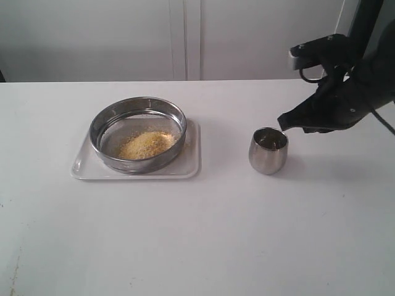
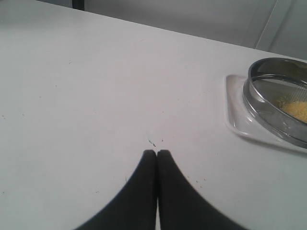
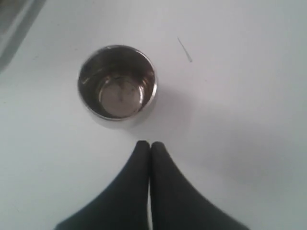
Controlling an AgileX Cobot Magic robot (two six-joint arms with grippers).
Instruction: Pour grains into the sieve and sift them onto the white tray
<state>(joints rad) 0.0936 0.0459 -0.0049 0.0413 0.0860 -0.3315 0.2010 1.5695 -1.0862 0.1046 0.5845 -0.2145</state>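
Note:
The sieve [image 1: 138, 134] rests on the white tray [image 1: 189, 165] at the table's left middle, with a pile of golden-yellow grains [image 1: 148, 144] on its mesh. An empty steel cup [image 1: 268, 150] stands upright to the right of the tray. My right gripper [image 1: 282, 121] hovers just right of and above the cup's rim, shut on nothing; the right wrist view shows the cup [image 3: 117, 85] empty beyond the closed right gripper [image 3: 150, 143]. My left gripper [image 2: 157, 152] is shut over bare table, left of the sieve [image 2: 268, 103], tray [image 2: 236, 112] and grains [image 2: 298, 109]. It does not show in the exterior view.
The white table [image 1: 203, 234] stretches wide in front of the tray and cup. A pale wall [image 1: 185, 37] runs along the back edge. The right arm's black body [image 1: 352, 92] hangs over the table's right rear.

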